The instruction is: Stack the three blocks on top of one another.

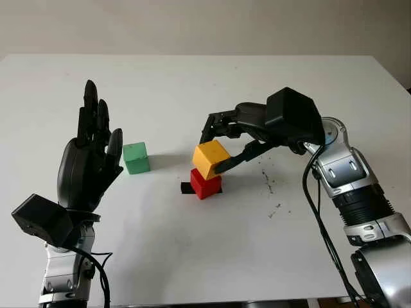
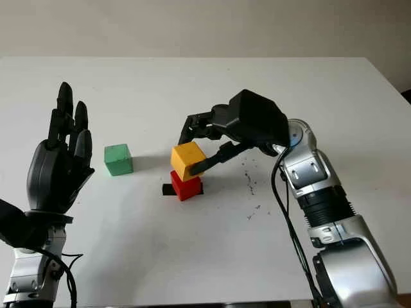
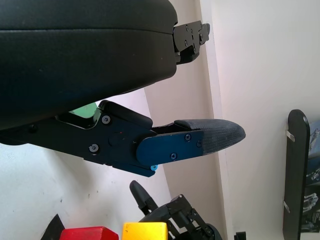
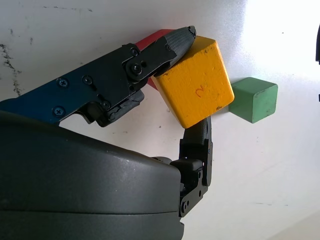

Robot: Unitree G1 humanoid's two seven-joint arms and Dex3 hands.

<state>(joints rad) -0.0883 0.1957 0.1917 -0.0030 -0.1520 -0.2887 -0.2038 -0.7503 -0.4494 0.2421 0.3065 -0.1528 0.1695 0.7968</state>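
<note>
A white table (image 1: 192,256) is seen from the head camera, with all three blocks near its middle. The right hand (image 1: 221,147) is reached in from the right side and is closed on the yellow block (image 1: 210,158), which is pinched between one finger at its near right face and two fingers at its far left side. The yellow block is held just above the red block (image 1: 205,184) and is tilted, turned so that one corner points toward the robot; being a cube, it has no long axis. A small flat black piece (image 1: 186,188) lies on the table under the red block, showing on its left and right. The green block (image 1: 136,158) sits flat on the table, well apart to the left of the pair, its faces roughly square to the table edges.

The left hand (image 1: 90,160) is held upright above the near left of the table, open and holding nothing, just beside the green block.

In the right wrist view, a faint mark on the yellow block's face (image 4: 192,87) is seen, as is the thumb's pad pressed at the block's upper edge. In the left wrist view, a fingertip (image 3: 215,137) of the left hand is seen clear of any block.
</note>
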